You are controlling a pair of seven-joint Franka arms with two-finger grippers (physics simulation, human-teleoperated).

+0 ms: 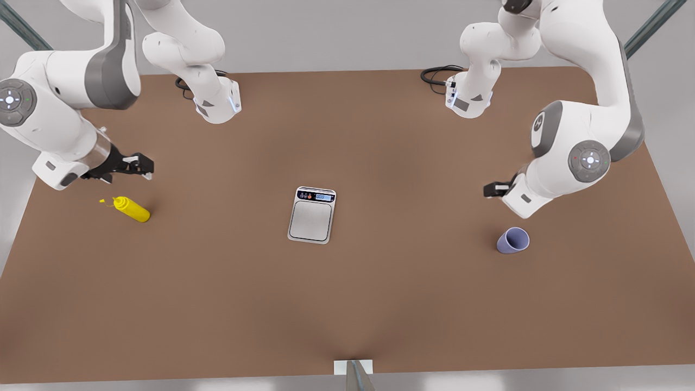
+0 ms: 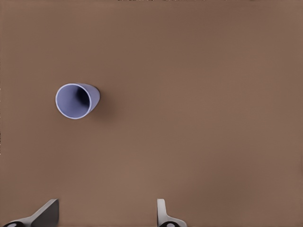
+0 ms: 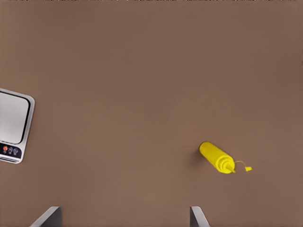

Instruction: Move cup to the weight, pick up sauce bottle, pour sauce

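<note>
The lavender-blue cup (image 1: 512,240) stands on the brown table at the front view's right, mouth up. My left gripper (image 1: 491,190) hovers above and behind it, open and empty; its wrist view has the cup (image 2: 77,100) well ahead of the spread fingers (image 2: 46,214). Near the table's middle lies the silver-grey scale (image 1: 311,214), with nothing on its plate. At the front view's left is the yellow sauce bottle (image 1: 132,209). My right gripper (image 1: 142,165) hangs open above it, apart from it. That wrist view catches the bottle (image 3: 217,158) and a corner of the scale (image 3: 14,125).
Both arm bases (image 1: 217,106) (image 1: 469,100) sit at the table's far edge with black cables beside them. A small white bracket (image 1: 353,366) marks the near edge. Bare brown tabletop (image 1: 412,217) separates cup, scale and bottle.
</note>
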